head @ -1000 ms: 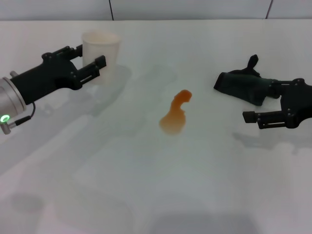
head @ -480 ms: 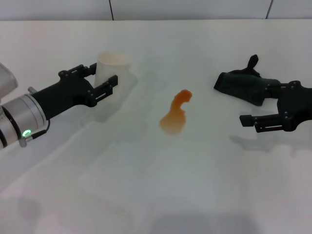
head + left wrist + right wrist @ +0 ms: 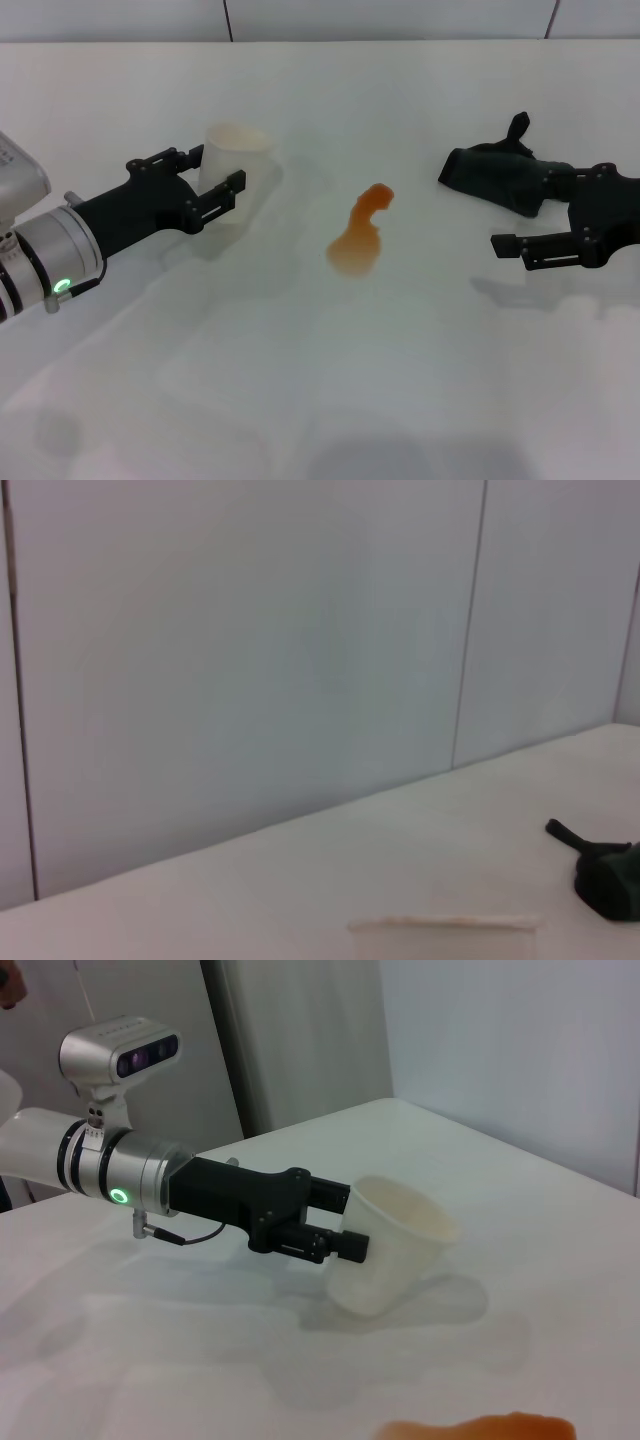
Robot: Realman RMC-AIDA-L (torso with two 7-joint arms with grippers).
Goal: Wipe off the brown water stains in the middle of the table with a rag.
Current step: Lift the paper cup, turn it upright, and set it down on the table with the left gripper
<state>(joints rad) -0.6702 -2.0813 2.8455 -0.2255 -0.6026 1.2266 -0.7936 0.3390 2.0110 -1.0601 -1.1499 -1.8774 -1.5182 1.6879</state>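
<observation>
The brown water stains (image 3: 358, 238) form an orange-brown puddle with a curved tail in the middle of the white table (image 3: 300, 390); their edge also shows in the right wrist view (image 3: 480, 1428). The dark rag (image 3: 500, 175) lies crumpled at the right, and a corner of the rag (image 3: 605, 875) shows in the left wrist view. My right gripper (image 3: 520, 212) stands open at the rag's near right edge, one finger over the cloth. My left gripper (image 3: 222, 168) is shut on a white cup (image 3: 237, 160), left of the stains. The cup (image 3: 385, 1255) is tilted.
A pale panelled wall (image 3: 300, 640) runs behind the table's far edge. In the right wrist view a silver camera unit (image 3: 118, 1055) sits on top of the left arm.
My left arm has carried the cup nearer and rightward, toward the stains, and the cup now leans. My right gripper has shifted slightly left beside the rag. The rag and the stains have stayed put.
</observation>
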